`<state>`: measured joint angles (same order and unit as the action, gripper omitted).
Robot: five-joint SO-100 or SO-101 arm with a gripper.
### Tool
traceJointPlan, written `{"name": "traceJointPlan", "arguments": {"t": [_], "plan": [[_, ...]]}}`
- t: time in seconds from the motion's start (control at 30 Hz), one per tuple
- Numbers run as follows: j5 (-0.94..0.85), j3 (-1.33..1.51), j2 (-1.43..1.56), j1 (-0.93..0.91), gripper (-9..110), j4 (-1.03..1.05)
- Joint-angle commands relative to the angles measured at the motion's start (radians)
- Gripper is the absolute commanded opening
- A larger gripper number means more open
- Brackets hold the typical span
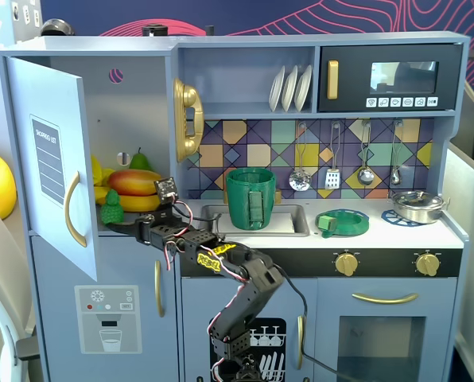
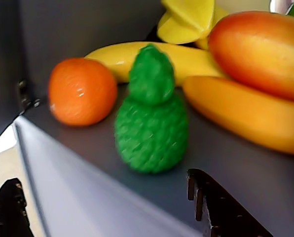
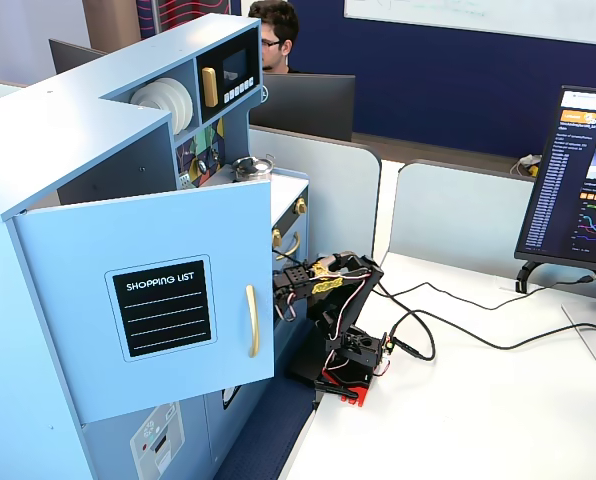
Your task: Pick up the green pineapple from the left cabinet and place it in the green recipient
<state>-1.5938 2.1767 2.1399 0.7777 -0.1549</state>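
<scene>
The green pineapple (image 1: 111,208) stands upright at the front of the shelf in the left cabinet, whose door (image 1: 58,159) hangs open. In the wrist view the pineapple (image 2: 152,116) is centred just beyond my jaws. My gripper (image 1: 126,226) is open and empty at the shelf's front edge, just short of the pineapple, not touching it. Its two black fingertips (image 2: 221,207) show at the bottom corners of the wrist view. The tall dark-green pot (image 1: 250,197) stands in the sink area, right of the cabinet. In a fixed view the open door (image 3: 158,300) hides the gripper and pineapple.
An orange (image 2: 82,91) sits left of the pineapple, bananas (image 2: 245,113) and a mango (image 2: 260,49) right and behind. A pear (image 1: 140,161) is at the shelf's back. A flat green dish (image 1: 342,222) and a metal pan (image 1: 418,205) lie on the counter.
</scene>
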Motion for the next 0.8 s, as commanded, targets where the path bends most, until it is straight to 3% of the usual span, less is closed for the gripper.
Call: {"name": "traceJointPlan", "arguments": {"t": [0.0,0.77], "plan": [[-0.011,-0.115,-0.069,-0.048,39,-0.080],[-0.129,-0.413,-0.385,-0.035,37,-0.118]]}}
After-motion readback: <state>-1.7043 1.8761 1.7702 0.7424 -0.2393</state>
